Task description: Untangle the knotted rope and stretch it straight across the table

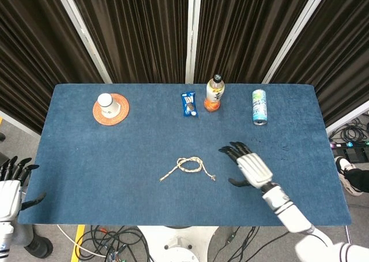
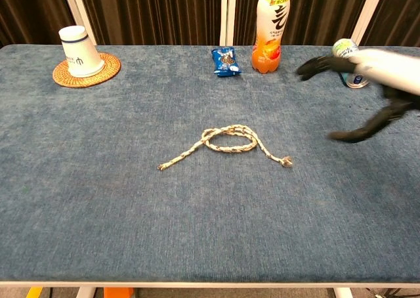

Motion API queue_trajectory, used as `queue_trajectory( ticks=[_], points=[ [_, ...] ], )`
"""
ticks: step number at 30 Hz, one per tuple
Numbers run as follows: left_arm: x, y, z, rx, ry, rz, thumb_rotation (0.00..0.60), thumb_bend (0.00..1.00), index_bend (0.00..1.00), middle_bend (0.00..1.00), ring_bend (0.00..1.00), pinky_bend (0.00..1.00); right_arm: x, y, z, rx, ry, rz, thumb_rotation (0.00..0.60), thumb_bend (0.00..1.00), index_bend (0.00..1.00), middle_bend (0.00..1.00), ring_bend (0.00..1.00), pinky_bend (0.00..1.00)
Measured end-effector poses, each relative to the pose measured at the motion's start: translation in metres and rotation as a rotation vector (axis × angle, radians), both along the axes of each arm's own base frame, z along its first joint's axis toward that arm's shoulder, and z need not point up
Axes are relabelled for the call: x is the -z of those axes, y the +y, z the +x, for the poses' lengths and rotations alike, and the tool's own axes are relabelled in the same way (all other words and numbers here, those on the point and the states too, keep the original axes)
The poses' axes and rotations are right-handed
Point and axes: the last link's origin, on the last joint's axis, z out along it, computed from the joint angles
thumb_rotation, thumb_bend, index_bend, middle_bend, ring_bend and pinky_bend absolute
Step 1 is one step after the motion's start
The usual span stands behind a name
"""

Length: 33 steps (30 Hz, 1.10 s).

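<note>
A short beige rope (image 1: 189,168) (image 2: 225,146) lies on the blue table (image 1: 115,152) near its middle front, tied in one loose loop with both ends trailing outward. My right hand (image 1: 249,167) (image 2: 371,81) hovers over the cloth just to the right of the rope, fingers spread, holding nothing and not touching it. My left hand (image 1: 11,184) stays off the table's front left corner, fingers apart and empty; the chest view does not show it.
At the back stand an upturned white cup on a woven coaster (image 1: 110,108), a blue snack packet (image 1: 189,104), an orange drink bottle (image 1: 214,93) and a can lying on its side (image 1: 259,106). Dark curtains hang behind the table.
</note>
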Motion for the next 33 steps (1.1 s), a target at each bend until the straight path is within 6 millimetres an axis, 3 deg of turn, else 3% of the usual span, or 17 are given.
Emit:
queue_trajectory(
  ticks=[8,14,24,33],
  points=[
    [0.001,0.002,-0.004,-0.009,-0.005,-0.003,0.6,0.09,0.28,0.15,0.02,0.07,0.055,-0.019,0.025,0.021,0.004,0.072,0.6,0.17,0.13,0.11,0.0,0.06],
    [0.001,0.003,-0.008,-0.02,-0.006,-0.009,0.6,0.09,0.28,0.15,0.02,0.07,0.081,-0.028,0.035,0.012,0.025,0.086,0.6,0.17,0.13,0.12,0.0,0.06],
    [0.002,0.003,-0.013,-0.032,-0.014,-0.012,0.6,0.09,0.28,0.15,0.02,0.07,0.094,-0.046,0.025,0.054,0.082,0.048,0.6,0.17,0.13,0.12,0.0,0.06],
    [0.002,0.003,-0.015,-0.033,-0.014,-0.012,0.6,0.09,0.28,0.15,0.02,0.07,0.081,-0.071,0.006,0.119,0.131,-0.04,0.6,0.17,0.15,0.12,0.0,0.06]
  ],
)
